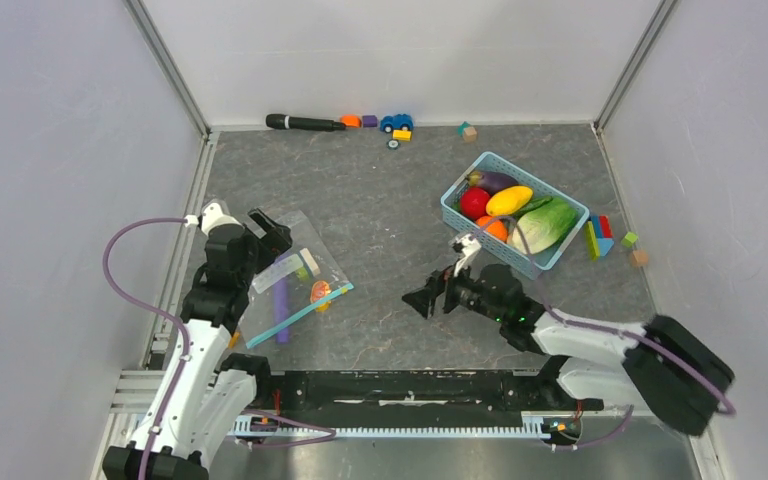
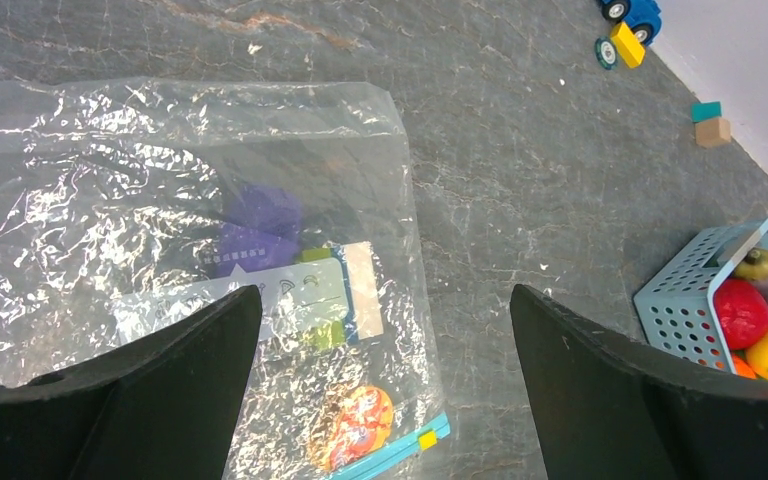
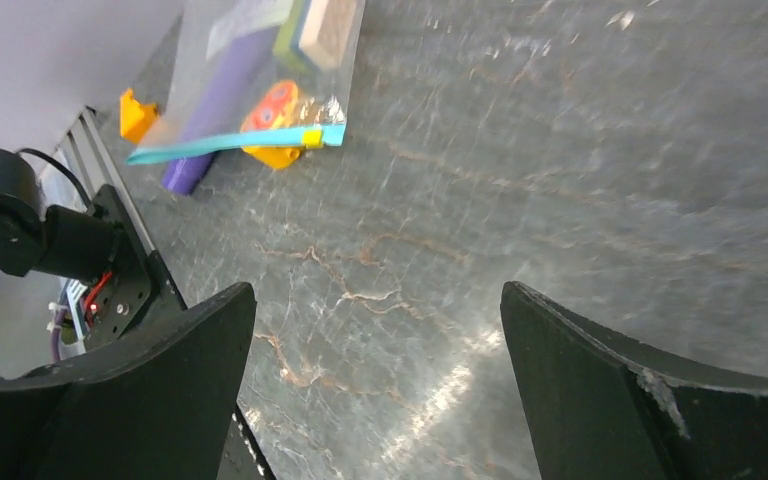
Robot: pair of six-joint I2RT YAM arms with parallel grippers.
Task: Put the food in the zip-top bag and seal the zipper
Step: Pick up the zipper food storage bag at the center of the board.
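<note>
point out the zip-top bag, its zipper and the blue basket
zip-top bag [image 2: 160,150], left wrist view, on its crinkled clear panel
zipper [image 3: 230,144], right wrist view, middle of the teal strip
blue basket [image 2: 680,318], left wrist view, on its perforated side wall

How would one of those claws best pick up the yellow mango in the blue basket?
Probably from straight above: the mango lies on top of the pile, and the basket walls block its sides. Pinch across its narrow middle.
</note>
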